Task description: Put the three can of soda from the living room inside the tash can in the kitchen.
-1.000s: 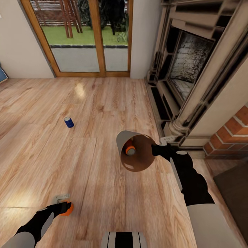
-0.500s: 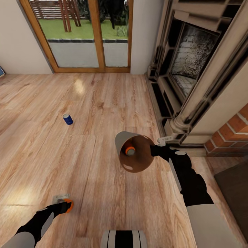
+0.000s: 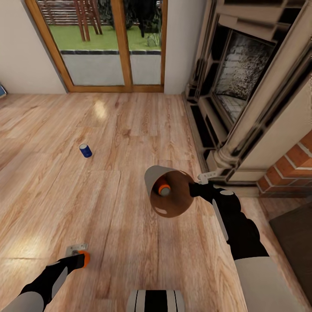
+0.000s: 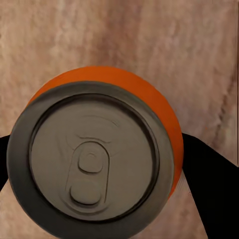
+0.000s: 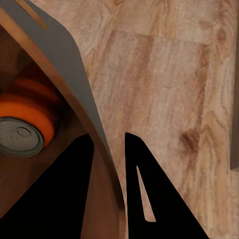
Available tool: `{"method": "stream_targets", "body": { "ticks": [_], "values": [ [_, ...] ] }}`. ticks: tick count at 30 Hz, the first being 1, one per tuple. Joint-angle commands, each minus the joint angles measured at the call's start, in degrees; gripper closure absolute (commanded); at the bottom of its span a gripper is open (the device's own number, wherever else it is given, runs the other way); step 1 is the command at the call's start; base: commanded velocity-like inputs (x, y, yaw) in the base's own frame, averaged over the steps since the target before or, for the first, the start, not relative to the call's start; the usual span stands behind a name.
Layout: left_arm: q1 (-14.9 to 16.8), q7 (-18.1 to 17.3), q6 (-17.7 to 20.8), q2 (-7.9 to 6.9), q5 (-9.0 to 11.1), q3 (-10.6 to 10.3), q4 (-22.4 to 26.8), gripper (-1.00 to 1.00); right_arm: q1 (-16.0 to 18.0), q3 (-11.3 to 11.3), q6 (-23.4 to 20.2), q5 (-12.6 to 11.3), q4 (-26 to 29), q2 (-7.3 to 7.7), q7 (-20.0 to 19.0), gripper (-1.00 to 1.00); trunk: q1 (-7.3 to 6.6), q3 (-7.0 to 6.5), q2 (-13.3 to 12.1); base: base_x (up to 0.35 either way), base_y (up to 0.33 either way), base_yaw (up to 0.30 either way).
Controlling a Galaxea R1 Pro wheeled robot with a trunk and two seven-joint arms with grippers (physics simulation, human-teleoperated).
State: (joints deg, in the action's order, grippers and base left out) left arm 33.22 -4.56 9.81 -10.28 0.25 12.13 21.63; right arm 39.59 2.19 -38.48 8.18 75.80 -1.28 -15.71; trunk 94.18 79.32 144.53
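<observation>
Head view has the tilted tash can (image 3: 170, 193) pinched at its rim by the right gripper (image 3: 196, 187) with one orange can (image 3: 164, 189) inside, the left gripper (image 3: 81, 259) fingers clamped on another orange soda can (image 4: 99, 154), and the dark blue can (image 3: 86, 150) standing on the plank floor (image 3: 130, 130) well apart.

Your head camera has tilted since a second ago, so the whole floor scene sits shifted; the bright orange soda can (image 3: 85, 258) between your left gripper (image 3: 82, 260) jaws now shows less beyond the fingertips.
</observation>
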Motion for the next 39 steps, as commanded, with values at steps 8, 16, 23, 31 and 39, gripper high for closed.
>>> {"method": "stream_targets", "body": {
  "ticks": [8, 16, 23, 31, 39],
  "values": [
    [0.00, -0.11, 0.72, 0.00, -0.20, 0.00, -0.03, 1.00, -0.24, 0.01, -0.10, -0.96, -0.19, 0.05, -0.17, 1.00, -0.21, -1.79, -0.11, 0.000, 0.000, 0.000],
    [0.00, -0.24, 0.90, 0.00, -0.21, -0.01, -0.02, 1.00, -0.36, 0.07, -0.18, -0.97, -0.35, -0.03, -0.19, 1.00, -0.42, -3.56, -0.21, 0.000, 0.000, 0.000],
    [0.08, -0.32, 3.54, -0.06, -0.08, 0.00, 0.53, 1.00, -0.39, -0.06, -0.53, -0.79, -0.58, 0.15, -0.21, 1.00, -0.60, -5.11, -0.31, 0.000, 0.000, 0.000],
    [0.15, -1.07, 5.05, -0.04, 0.07, 0.00, 0.73, 1.00, -1.26, -0.09, -0.73, -0.61, -0.57, 0.25, -0.23, 1.00, -0.80, -6.88, -0.41, 0.000, 0.000, 0.000],
    [0.11, -6.32, 5.75, -0.16, 0.16, -0.09, 0.73, 1.00, -1.89, -0.08, -0.95, -0.38, -0.16, 0.40, -0.20, 1.00, -1.01, -8.65, -0.52, 0.000, 0.000, 0.000]
  ]
}}
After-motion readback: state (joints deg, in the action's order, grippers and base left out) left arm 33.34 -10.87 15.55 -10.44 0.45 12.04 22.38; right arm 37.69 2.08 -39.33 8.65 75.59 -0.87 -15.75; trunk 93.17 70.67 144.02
